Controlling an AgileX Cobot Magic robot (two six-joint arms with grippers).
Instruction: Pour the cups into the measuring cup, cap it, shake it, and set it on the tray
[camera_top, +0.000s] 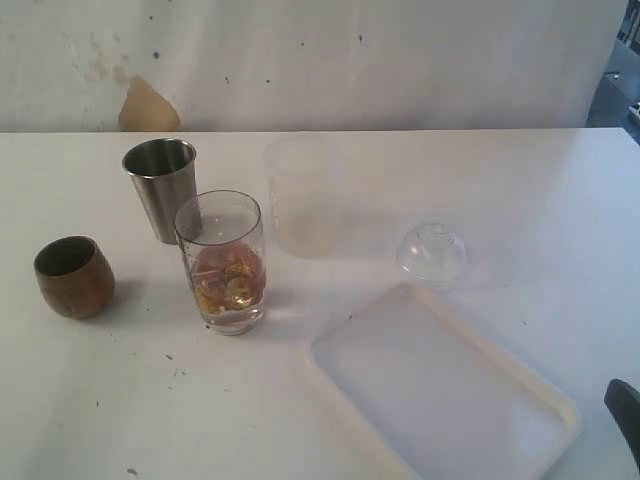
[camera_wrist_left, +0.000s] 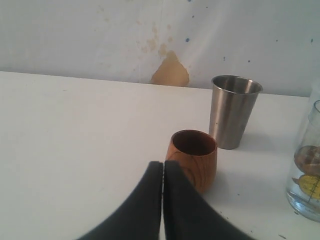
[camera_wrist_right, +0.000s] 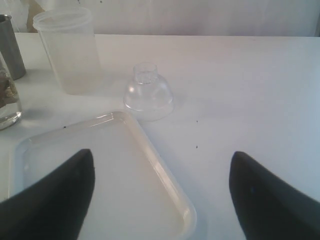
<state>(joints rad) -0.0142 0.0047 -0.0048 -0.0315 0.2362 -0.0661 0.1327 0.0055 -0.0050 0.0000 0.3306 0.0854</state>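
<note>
The clear measuring cup stands uncapped at centre left, with brown and yellow pieces in its lower part. The steel tumbler is just behind it on the left. Further left stands the brown wooden cup. The clear dome lid rests on the table behind the white tray. My left gripper is shut on nothing, its tips well short of the wooden cup. Over the tray's corner my right gripper stands open and empty, short of the lid.
A frosted whitish container stands behind the measuring cup, to the left of the lid. A stained white wall runs along the table's far edge. A dark bit of the right arm shows at the lower right edge.
</note>
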